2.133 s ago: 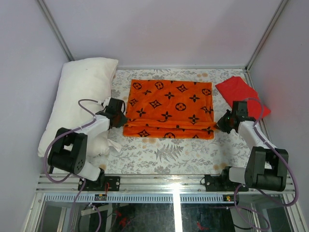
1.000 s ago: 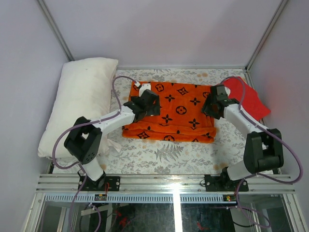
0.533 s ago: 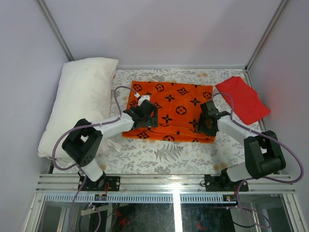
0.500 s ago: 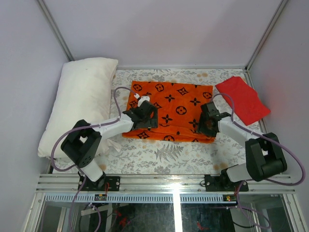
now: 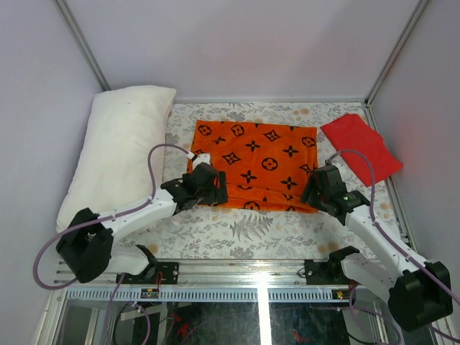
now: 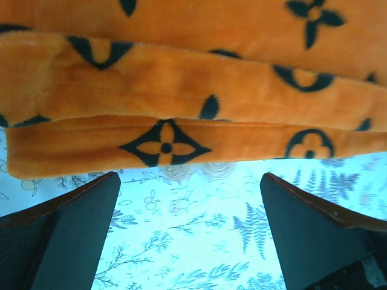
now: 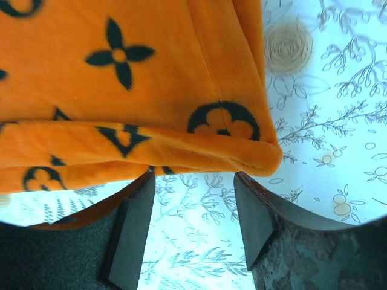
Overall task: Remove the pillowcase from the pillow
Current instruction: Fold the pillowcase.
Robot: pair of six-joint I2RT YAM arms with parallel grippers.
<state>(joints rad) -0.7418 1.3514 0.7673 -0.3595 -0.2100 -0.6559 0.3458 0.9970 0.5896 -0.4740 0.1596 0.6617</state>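
Note:
The orange pillowcase (image 5: 251,159) with black motifs lies flat and folded in the middle of the table, apart from the pillow. The plain white pillow (image 5: 118,151) rests along the left side. My left gripper (image 5: 213,190) hovers at the pillowcase's near left corner. In the left wrist view it (image 6: 188,176) is wide open over the table covering, with the folded orange edge (image 6: 181,96) just beyond the fingertips. My right gripper (image 5: 316,189) is at the near right corner. In the right wrist view it (image 7: 193,178) is open and holds nothing, its fingertips at the orange corner (image 7: 151,90).
A plain red folded cloth (image 5: 361,147) lies at the back right. The floral table covering (image 5: 244,230) spreads under everything. Grey walls and metal frame posts close in the left, right and far sides. Cables loop from both arms.
Both grippers have drawn back toward me, from over the pillowcase to its near edge. The pillowcase has stayed in place.

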